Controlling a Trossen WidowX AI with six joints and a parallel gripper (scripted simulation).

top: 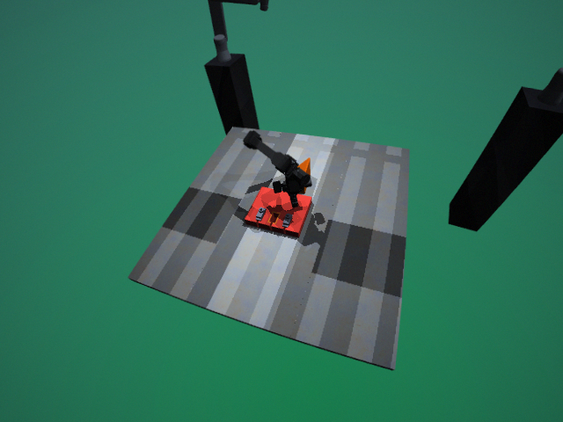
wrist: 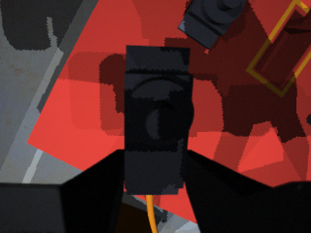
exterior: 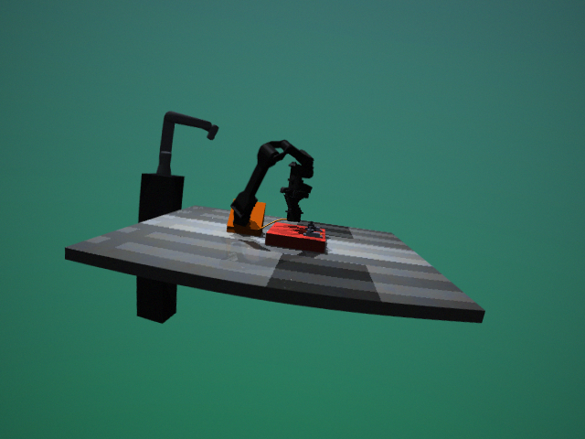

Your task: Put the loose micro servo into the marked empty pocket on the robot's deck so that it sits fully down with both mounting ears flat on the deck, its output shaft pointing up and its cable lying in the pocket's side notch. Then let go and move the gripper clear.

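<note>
The loose micro servo (wrist: 157, 92) is dark, with its round top and shaft side facing the wrist camera. My gripper (top: 294, 202) (exterior: 293, 217) (wrist: 154, 157) is shut on it, one finger on each side near the cable end. An orange cable (wrist: 150, 209) (exterior: 271, 222) runs from that end. The servo is over the red deck (top: 305, 201) (exterior: 292, 242) (wrist: 53, 121), near its back edge; whether it touches the deck is unclear. The empty pocket (top: 274, 218) (wrist: 287, 60), outlined in yellow, lies away from the servo, at the upper right of the wrist view.
Two seated grey servos (top: 260, 214) (top: 287, 221) flank the pocket; one (wrist: 214, 19) shows close to the held servo in the wrist view. An orange wedge-shaped block (top: 305, 167) (exterior: 255, 218) stands behind the deck. Dark pillars (top: 231, 92) (top: 495, 158) stand beyond the table.
</note>
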